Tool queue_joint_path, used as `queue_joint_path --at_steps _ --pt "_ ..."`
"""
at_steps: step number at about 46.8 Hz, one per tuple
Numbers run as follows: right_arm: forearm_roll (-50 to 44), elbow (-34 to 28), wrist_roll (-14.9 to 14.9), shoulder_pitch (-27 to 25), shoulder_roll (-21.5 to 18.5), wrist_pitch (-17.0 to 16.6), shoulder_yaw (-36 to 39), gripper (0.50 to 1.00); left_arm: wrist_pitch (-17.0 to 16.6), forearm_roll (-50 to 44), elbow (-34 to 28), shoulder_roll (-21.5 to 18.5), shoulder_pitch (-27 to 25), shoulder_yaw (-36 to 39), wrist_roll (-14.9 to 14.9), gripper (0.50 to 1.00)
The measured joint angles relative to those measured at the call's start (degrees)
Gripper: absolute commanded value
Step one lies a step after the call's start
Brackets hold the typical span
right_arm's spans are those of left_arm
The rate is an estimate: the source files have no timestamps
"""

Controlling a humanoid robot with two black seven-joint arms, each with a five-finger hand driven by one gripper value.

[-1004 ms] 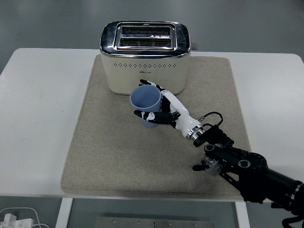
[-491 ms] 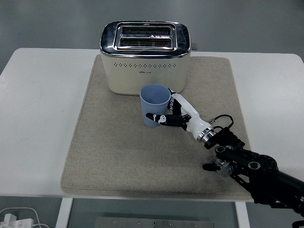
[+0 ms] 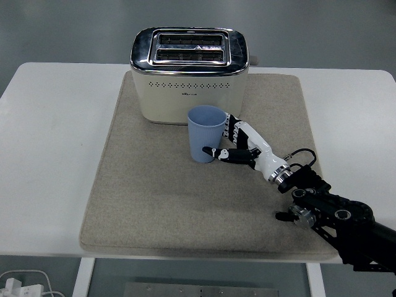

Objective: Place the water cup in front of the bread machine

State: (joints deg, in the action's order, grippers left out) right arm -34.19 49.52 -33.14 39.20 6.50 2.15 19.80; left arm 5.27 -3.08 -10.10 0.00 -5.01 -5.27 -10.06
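The light blue water cup (image 3: 204, 131) stands upright on the beige mat (image 3: 154, 198), just in front of the cream and chrome bread machine (image 3: 189, 74), slightly right of its middle. My right hand (image 3: 230, 143) reaches in from the lower right and is closed around the cup's right side. The thumb (image 3: 210, 151) lies across the cup's lower front and the fingers (image 3: 232, 127) curl at its right and back. The left arm is out of view.
The mat covers the middle of the white table (image 3: 43, 154). The bread machine stands at the mat's back edge, with a lever knob (image 3: 253, 60) on its right side. A white power strip (image 3: 15, 286) lies on the floor at the lower left.
My right hand has carried the cup to the right and slightly back, from the bread machine's front middle toward its right half. The cup now stands straighter.
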Motion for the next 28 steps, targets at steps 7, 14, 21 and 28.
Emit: queue_joint_path --at_steps 7,14,21,28 --pt "0.02 0.31 -0.04 0.0 0.0 0.03 0.23 0.928 0.0 0.0 0.0 0.0 0.05 0.0 0.0 1.0" --pt "0.09 0.6 -0.08 0.0 0.0 0.09 0.4 0.928 0.0 0.0 0.07 0.0 0.04 0.02 0.0 1.0" --pt "0.22 1.8 -0.08 0.07 1.14 0.21 0.51 0.928 0.0 0.0 0.08 0.0 0.05 0.01 -0.01 1.0" --pt "0.34 2.88 -0.09 -0.03 2.54 0.22 0.65 0.928 0.0 0.01 0.08 0.0 0.04 0.01 -0.03 1.0"
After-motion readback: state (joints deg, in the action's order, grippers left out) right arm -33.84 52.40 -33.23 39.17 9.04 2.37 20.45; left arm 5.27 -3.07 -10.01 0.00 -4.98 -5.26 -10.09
